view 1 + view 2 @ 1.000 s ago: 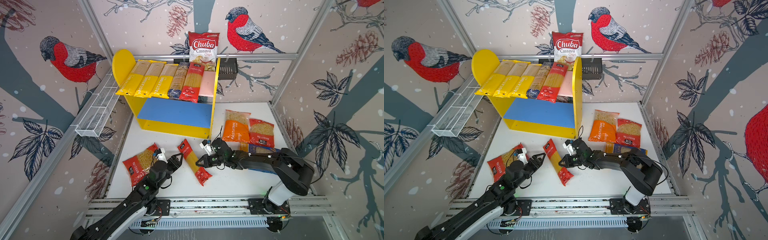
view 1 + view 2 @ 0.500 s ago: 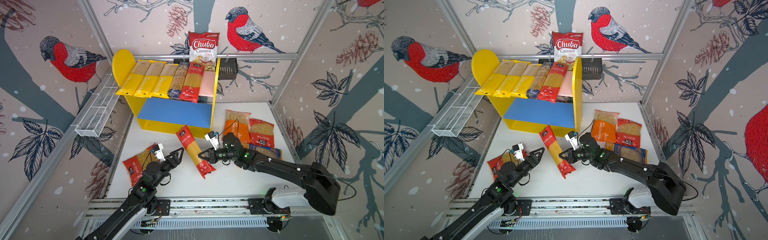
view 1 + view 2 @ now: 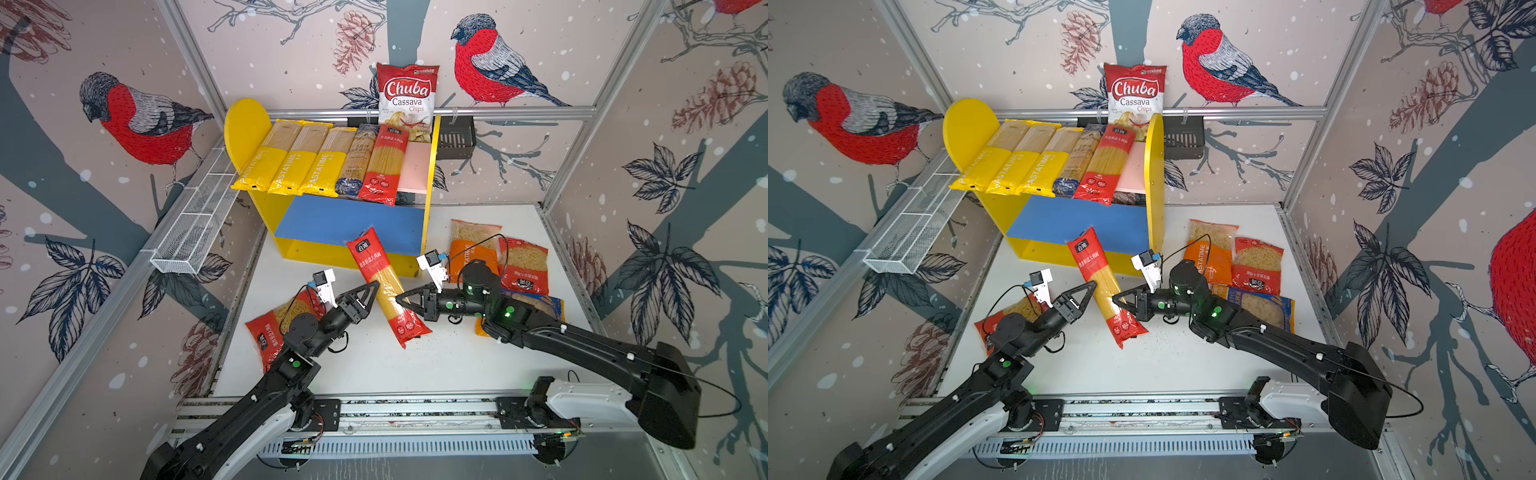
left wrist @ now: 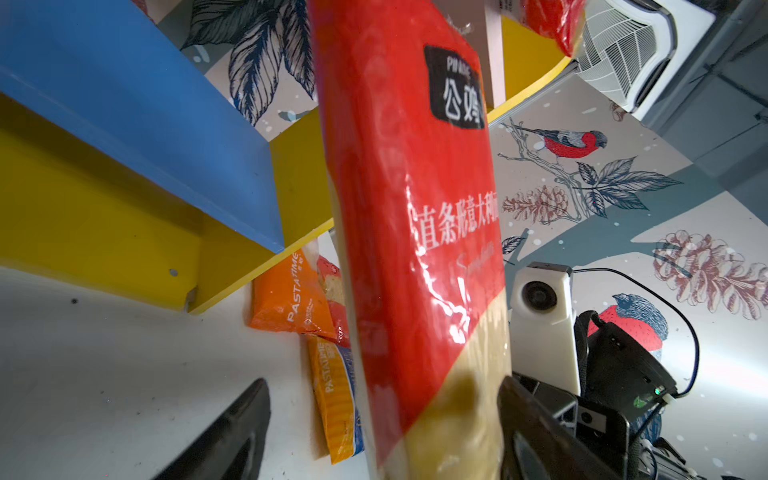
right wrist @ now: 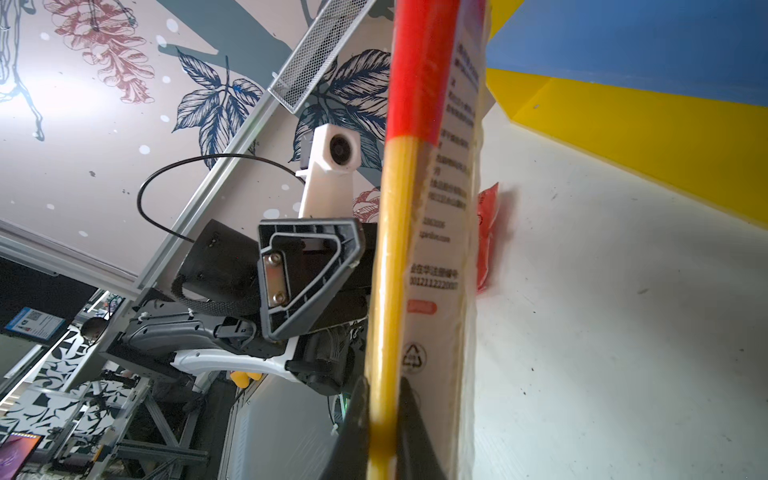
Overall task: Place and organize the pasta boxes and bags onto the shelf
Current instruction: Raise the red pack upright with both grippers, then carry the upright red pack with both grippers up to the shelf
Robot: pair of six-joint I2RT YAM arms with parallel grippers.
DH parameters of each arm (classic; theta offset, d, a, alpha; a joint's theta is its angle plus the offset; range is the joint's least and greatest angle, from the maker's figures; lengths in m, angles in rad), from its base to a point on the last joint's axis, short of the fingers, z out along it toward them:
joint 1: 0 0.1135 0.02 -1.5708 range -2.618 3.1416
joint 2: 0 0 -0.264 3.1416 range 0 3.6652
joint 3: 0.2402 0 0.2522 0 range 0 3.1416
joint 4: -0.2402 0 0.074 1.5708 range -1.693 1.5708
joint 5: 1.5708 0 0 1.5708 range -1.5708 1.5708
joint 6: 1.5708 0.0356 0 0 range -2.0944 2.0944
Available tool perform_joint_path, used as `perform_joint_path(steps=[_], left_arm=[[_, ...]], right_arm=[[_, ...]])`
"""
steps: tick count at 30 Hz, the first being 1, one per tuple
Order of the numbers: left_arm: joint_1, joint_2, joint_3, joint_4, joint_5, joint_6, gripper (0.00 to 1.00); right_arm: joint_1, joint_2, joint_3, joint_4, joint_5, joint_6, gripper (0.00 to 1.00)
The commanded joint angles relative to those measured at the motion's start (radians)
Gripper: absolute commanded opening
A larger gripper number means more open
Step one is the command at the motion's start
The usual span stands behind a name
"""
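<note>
A long red spaghetti pack (image 3: 384,286) (image 3: 1102,282) hangs tilted above the white table, its top end near the shelf's blue lower board (image 3: 353,224). My right gripper (image 3: 401,300) (image 5: 384,436) is shut on the pack's side seam (image 5: 436,208). My left gripper (image 3: 370,296) (image 4: 382,428) stands open, with the pack (image 4: 415,208) between its fingers (image 4: 232,432). The pink upper board (image 3: 413,168) carries three yellow packs (image 3: 291,166), a blue-labelled pack (image 3: 357,162) and a red pack (image 3: 384,164). On the table lie an orange bag (image 3: 473,249), a red bag (image 3: 523,266), a blue-orange bag (image 3: 536,305) and a red bag (image 3: 270,332) under my left arm.
A Chuba chips bag (image 3: 407,99) stands behind the shelf beside a black slotted basket (image 3: 455,139). A white wire-mesh basket (image 3: 199,224) hangs on the left wall. The shelf's yellow side panel (image 3: 432,174) rises close behind the lifted pack. A metal rail (image 3: 415,409) runs along the table's front.
My right gripper has lifted the red spaghetti pack off the table and swung it toward the shelf. My left gripper has opened wider and come up around the pack.
</note>
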Motion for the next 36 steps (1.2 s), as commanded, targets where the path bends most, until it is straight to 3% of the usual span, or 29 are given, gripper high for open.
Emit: perform_joint_path(steps=[1,6,10,19,27,36], left_arm=[[0.003,0.038,0.028,0.193,0.059,0.018,0.83],[0.003,0.074,0.057,0.277,0.091,0.048,0.78],[0.003,0.093,0.056,0.357,0.111,0.053,0.67],[0.003,0.096,0.074,0.385,0.131,0.056,0.30],[0.003,0.053,0.076,0.361,0.121,0.048,0.17],[0.003,0.032,0.124,0.323,0.123,0.082,0.05]], right_arm=[[0.012,-0.011,0.027,0.184,-0.014,-0.004,0.00],[0.017,-0.012,0.023,0.219,-0.021,0.017,0.00],[0.018,-0.018,0.002,0.261,-0.027,0.044,0.00],[0.012,-0.020,-0.039,0.305,-0.025,0.083,0.05],[0.026,-0.019,-0.047,0.262,0.018,0.059,0.17],[0.045,-0.029,-0.060,0.224,0.055,0.038,0.41]])
